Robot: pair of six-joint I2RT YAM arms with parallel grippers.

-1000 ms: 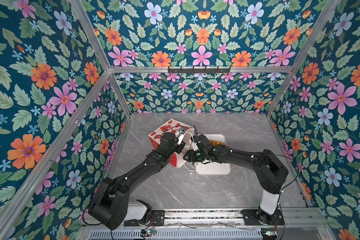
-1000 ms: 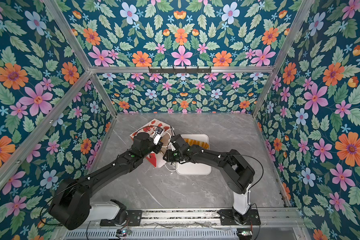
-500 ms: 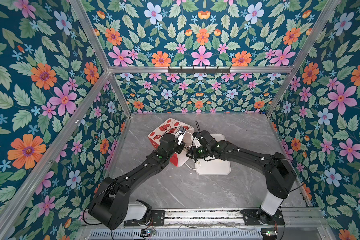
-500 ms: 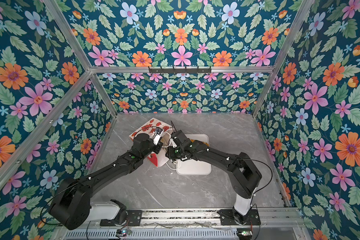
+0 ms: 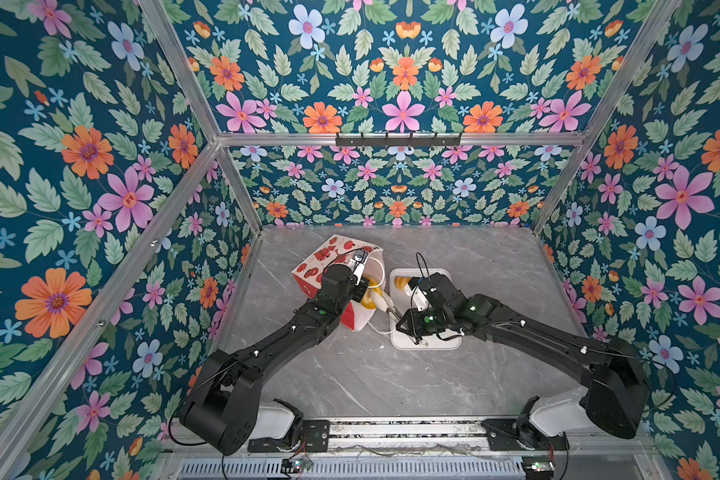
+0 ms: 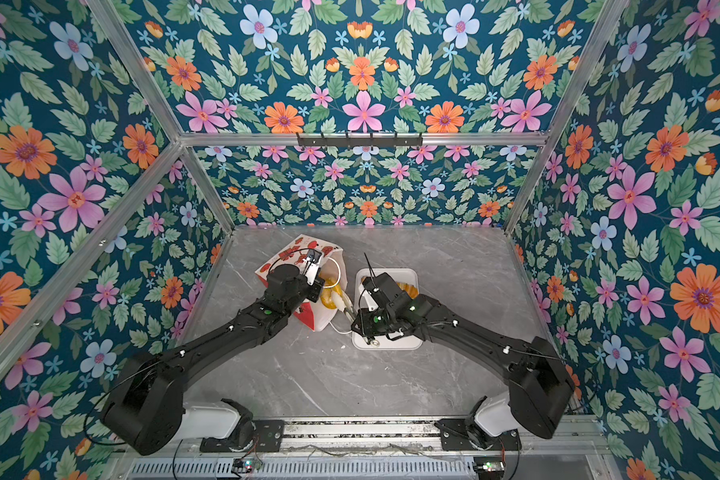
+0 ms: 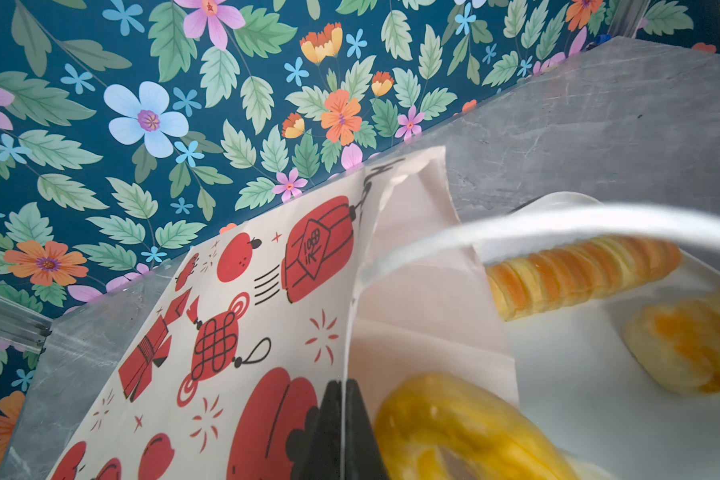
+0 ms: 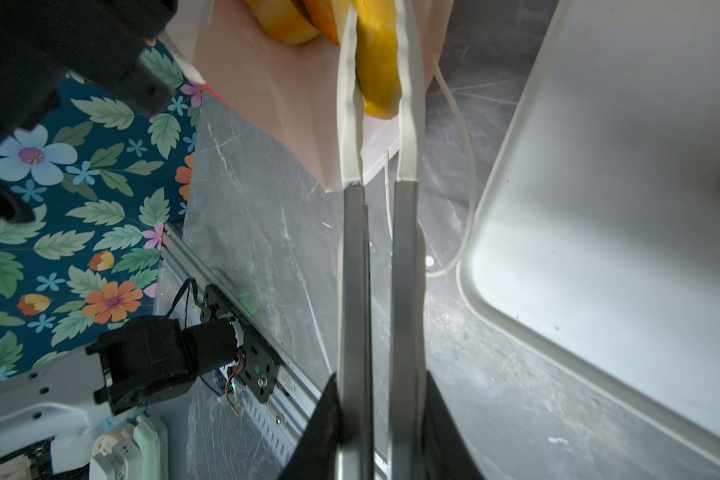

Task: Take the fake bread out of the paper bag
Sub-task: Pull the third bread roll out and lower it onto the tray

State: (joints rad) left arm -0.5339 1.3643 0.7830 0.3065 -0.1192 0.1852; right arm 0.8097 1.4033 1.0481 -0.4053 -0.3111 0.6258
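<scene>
Right wrist view: the right gripper [image 8: 377,25] is clamped on a glossy yellow piece of fake bread [image 8: 377,70] at the mouth of the paper bag [image 8: 267,91], with more yellow pieces behind it inside. Left wrist view shows the left gripper [image 7: 344,386] pinched shut on the bag's top edge and a yellow ring [image 7: 454,419] in the opening. On the white tray [image 7: 578,374] beside the bag lie a striped loaf [image 7: 582,274] and a lumpy golden roll [image 7: 691,345]. Bag and tray sit on the grey table [image 5: 391,395].
</scene>
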